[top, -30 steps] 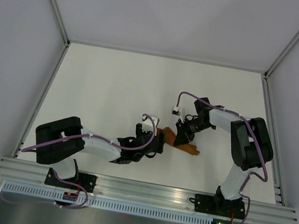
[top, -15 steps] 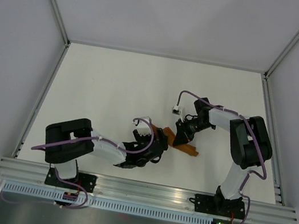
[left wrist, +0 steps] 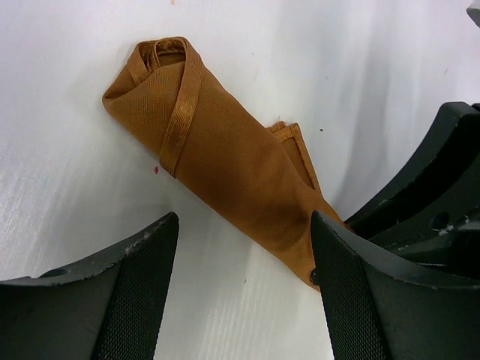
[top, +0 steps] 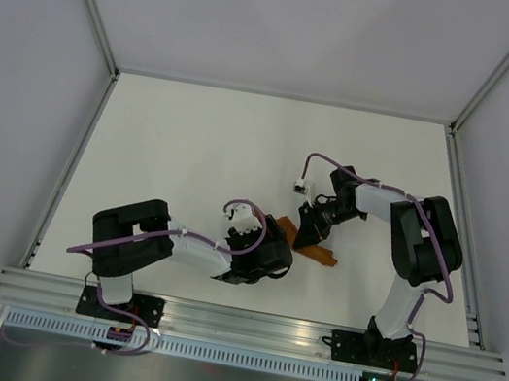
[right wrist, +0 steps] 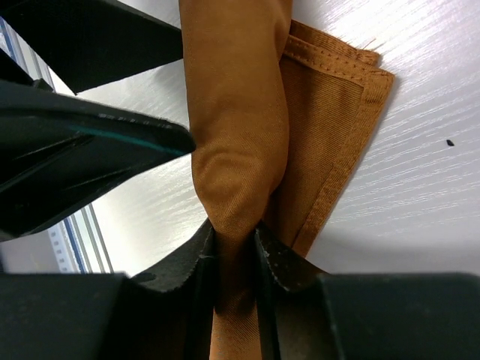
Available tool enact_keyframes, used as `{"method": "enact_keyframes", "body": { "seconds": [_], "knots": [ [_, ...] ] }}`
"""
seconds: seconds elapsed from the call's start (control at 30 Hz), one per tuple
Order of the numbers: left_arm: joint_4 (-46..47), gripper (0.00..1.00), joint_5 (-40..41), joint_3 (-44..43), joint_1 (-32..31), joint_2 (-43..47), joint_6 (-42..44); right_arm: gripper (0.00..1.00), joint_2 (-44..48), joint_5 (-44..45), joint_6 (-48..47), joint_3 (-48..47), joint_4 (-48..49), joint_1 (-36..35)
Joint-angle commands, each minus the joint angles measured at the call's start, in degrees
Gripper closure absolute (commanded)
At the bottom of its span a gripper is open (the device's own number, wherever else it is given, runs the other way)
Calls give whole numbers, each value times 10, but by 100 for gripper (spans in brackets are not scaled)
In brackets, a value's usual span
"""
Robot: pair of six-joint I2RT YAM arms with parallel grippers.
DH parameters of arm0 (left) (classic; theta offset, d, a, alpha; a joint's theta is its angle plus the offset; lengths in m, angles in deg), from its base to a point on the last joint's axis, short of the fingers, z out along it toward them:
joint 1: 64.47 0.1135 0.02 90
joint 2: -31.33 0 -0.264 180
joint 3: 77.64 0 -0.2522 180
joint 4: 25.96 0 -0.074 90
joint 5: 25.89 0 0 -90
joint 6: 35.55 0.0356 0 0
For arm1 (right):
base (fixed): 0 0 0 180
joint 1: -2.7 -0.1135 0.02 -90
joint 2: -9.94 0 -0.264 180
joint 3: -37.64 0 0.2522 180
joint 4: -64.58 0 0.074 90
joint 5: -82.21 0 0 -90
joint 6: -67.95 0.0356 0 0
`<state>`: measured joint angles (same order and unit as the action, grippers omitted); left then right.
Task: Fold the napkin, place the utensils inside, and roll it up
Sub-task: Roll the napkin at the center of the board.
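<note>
— Does any writing, brand or number show anywhere on the table or the machines?
— None that can be read. The small white block (top: 299,186) beside the right arm (top: 423,242) is too tiny to tell.

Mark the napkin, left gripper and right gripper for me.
napkin (left wrist: 225,165), left wrist view, middle of the rolled cloth.
left gripper (left wrist: 244,225), left wrist view, midway between its open fingertips.
right gripper (right wrist: 234,244), right wrist view, midway between fingertips pinching the napkin.
</note>
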<state>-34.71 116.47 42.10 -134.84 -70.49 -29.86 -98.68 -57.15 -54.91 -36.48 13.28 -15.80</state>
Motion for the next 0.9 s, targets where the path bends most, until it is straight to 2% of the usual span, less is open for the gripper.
{"method": "enact_keyframes", "body": {
  "seconds": [0.0, 0.07, 0.17, 0.3, 0.53, 0.7, 0.73, 0.77, 0.8, 0.87],
  "knots": [
    [-84, 25, 26, -28, 4, -14, -56, 68, -23, 87, -2, 9, 35, -3],
    [-92, 28, 11, -28, 13, -15, -59, 57, -11, 88, 7, 10, 45, -4],
    [-96, 33, -4, -24, 23, -15, -61, 48, 2, 89, 18, 9, 53, -3],
    [-96, 35, -12, -25, 33, -18, -61, 44, 16, 98, 25, 8, 59, -3],
    [-95, 36, -33, -42, 53, -28, -24, 43, 34, 123, 42, 2, 77, 1],
    [-96, 36, -40, -54, 60, -30, -6, 47, 36, 129, 54, -11, 83, 5],
    [-94, 36, -43, -54, 62, -31, -4, 50, 35, 131, 56, -13, 83, 6],
    [-95, 36, -45, -54, 63, -30, -3, 59, 33, 132, 60, -18, 83, 6],
    [-95, 36, -45, -54, 64, -29, -1, 64, 32, 132, 61, -20, 81, 6],
    [-95, 36, -50, -57, 67, -29, 5, 71, 23, 130, 68, -28, 77, 6]
  ]
}}
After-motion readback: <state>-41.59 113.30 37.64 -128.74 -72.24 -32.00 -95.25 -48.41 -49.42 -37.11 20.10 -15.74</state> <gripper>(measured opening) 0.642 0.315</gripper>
